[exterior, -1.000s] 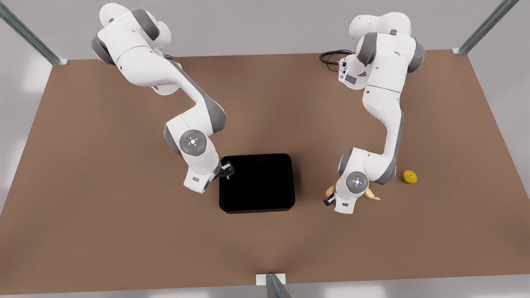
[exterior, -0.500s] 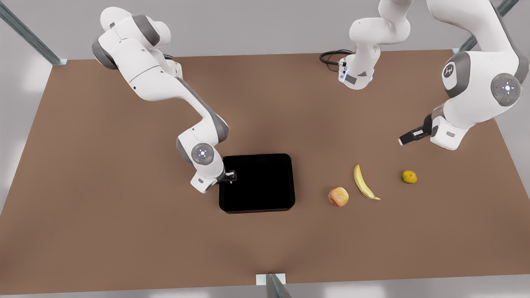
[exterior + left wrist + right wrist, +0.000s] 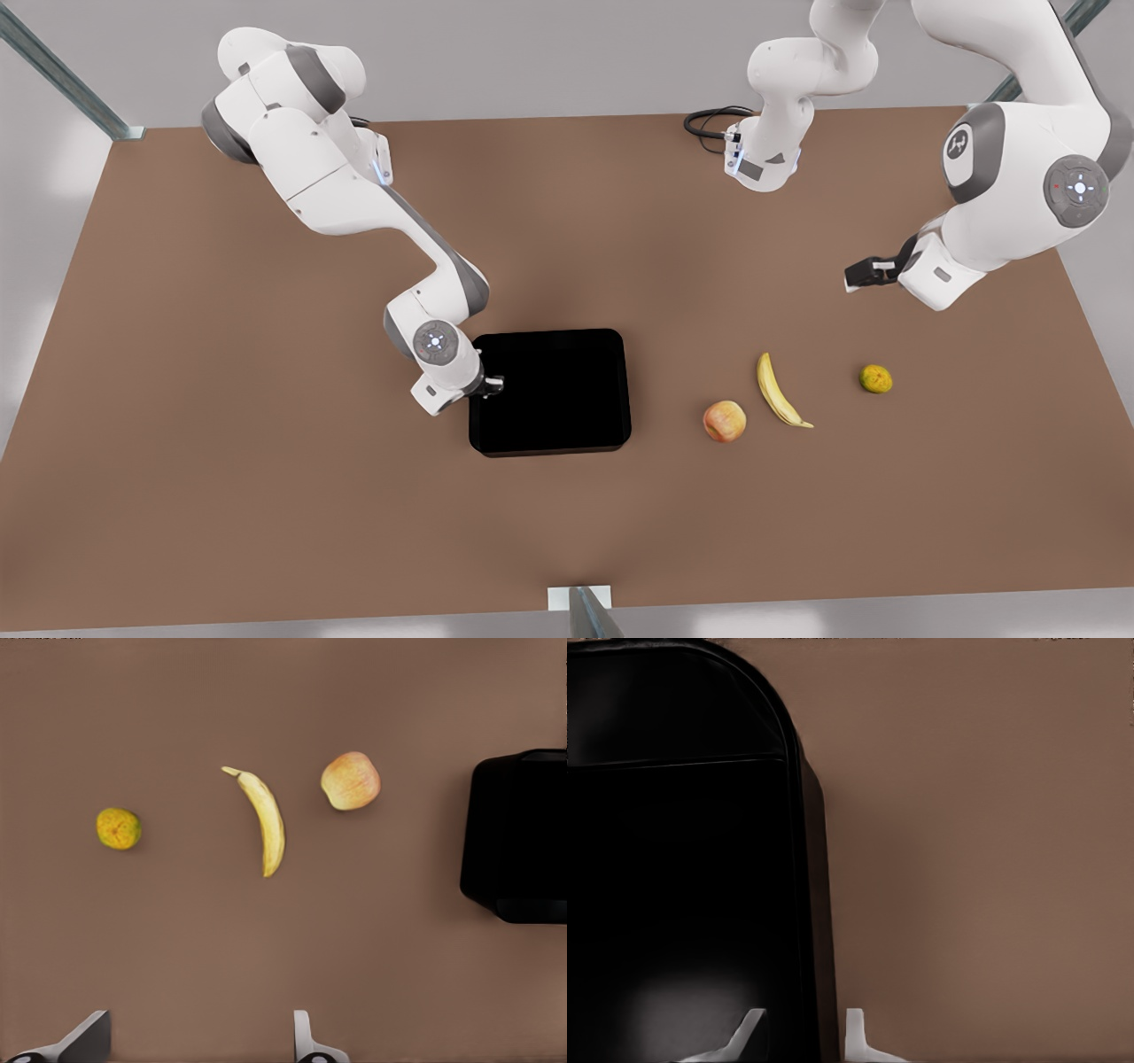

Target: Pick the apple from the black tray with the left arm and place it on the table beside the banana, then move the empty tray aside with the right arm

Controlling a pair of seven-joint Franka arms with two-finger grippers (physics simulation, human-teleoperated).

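In the right wrist view the right gripper (image 3: 804,1032) has its fingers straddling the black tray's (image 3: 549,392) right wall, not yet pinching, lower than before. Apple (image 3: 725,421) rests on the counter (image 3: 221,496) beside the banana (image 3: 778,392). Left gripper (image 3: 199,1041), fingers spread, hovers high at right, barely shifted.

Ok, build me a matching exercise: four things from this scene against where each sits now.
1. apple
2. tray
3. right gripper
4. left gripper

a. straddling the tray's wall, fingers open
b. raised above the table, beyond the fruit
c. on the table beside the banana
d. empty, mid-table

Pairs: 1-c, 2-d, 3-a, 4-b
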